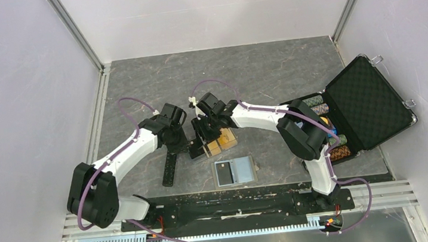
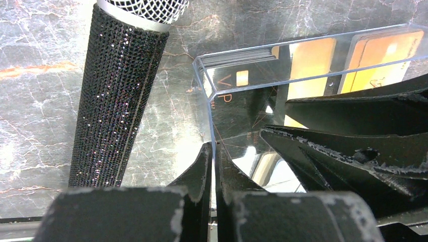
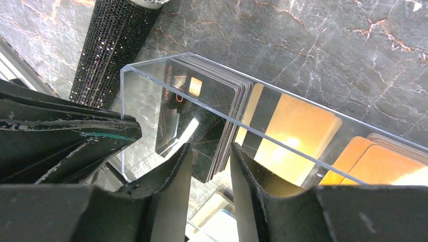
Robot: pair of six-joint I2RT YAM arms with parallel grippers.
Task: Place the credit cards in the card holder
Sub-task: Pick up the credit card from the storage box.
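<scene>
A clear plastic box (image 1: 219, 145) in the middle of the table holds a stack of black credit cards (image 3: 212, 111) and orange-gold cards (image 3: 298, 136). My left gripper (image 2: 214, 148) is shut on the box's end wall, at the box's left end (image 1: 194, 142). My right gripper (image 3: 209, 148) is open, its fingers either side of the black stack's lower corner, with a gap on the left. The card holder (image 1: 242, 171) lies open near the front, pale blue inside, with a black card (image 1: 223, 172) on its left half.
A long black glittery bar (image 1: 170, 164) lies just left of the box, close to my left gripper (image 2: 116, 91). A large black chip case (image 1: 365, 102) stands open at the right with striped chips (image 1: 317, 105) inside.
</scene>
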